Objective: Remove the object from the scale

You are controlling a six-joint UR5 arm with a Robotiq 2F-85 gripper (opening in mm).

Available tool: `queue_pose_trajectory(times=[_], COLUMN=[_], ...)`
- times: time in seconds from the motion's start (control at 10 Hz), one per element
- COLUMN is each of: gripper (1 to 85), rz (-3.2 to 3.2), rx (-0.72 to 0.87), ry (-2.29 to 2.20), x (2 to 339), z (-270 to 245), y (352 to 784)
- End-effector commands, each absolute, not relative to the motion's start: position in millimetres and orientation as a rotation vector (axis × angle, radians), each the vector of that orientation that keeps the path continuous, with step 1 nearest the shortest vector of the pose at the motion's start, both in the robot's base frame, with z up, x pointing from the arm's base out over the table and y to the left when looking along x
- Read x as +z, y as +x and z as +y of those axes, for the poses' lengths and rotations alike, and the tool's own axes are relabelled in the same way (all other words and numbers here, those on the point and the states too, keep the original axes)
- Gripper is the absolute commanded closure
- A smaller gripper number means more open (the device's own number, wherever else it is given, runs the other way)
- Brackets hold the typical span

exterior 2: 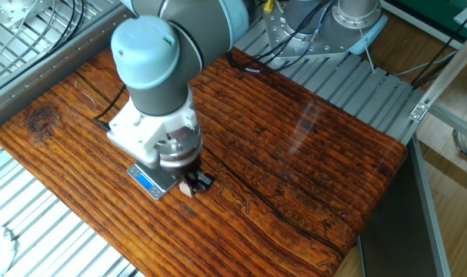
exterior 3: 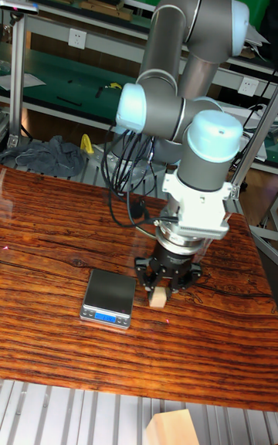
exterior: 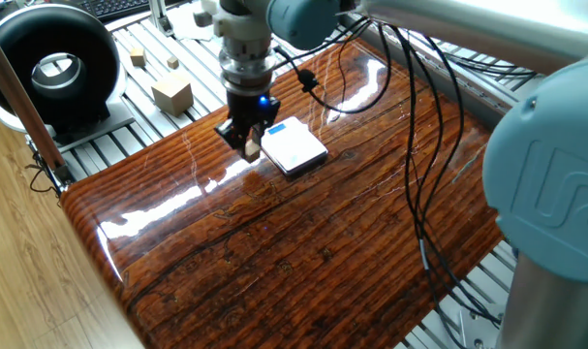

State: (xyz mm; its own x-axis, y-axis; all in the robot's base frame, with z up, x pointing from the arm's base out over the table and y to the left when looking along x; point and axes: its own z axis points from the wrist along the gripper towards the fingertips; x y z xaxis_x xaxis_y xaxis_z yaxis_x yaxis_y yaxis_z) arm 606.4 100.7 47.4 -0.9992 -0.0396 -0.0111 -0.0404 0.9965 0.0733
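The scale (exterior: 295,148) is a thin white square pad on the glossy wooden table (exterior: 313,242), and its top is bare. The object (exterior: 251,149), a tiny tan wooden cube, is clamped between my fingertips just left of the pad. My gripper (exterior: 248,142) is shut on it, pointing straight down. In the other fixed view the wrist covers most of the scale (exterior 2: 147,181), leaving only its blue-strip edge visible, and the object (exterior 2: 187,188) sits beside it. The tall fixed view shows the object (exterior 3: 159,298) right of the scale (exterior 3: 110,295), low over the wood. Whether it touches the table I cannot tell.
A larger pale wooden block (exterior: 172,93) and two small cubes (exterior: 138,58) lie on the slatted metal bench behind the table. A black round device (exterior: 51,68) stands at the far left. Cables (exterior: 419,174) hang from the arm over the table. The same larger block (exterior 3: 171,428) shows at the near edge of the tall fixed view.
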Motion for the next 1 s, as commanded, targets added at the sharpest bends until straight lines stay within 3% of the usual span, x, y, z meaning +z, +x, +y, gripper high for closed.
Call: queue_pose_trajectory(times=[0.0, 0.1, 0.2, 0.4, 0.9], gripper=[35.7, 35.3, 48.3, 84.7, 84.7], rz=[3.122, 3.117, 3.128, 3.159, 3.071], rx=[0.159, 0.142, 0.099, 0.007, 0.049], ry=[-0.067, -0.093, -0.095, -0.1, -0.227], x=[53, 57, 65, 79, 83], z=[115, 114, 107, 87, 77], y=[614, 617, 619, 620, 651])
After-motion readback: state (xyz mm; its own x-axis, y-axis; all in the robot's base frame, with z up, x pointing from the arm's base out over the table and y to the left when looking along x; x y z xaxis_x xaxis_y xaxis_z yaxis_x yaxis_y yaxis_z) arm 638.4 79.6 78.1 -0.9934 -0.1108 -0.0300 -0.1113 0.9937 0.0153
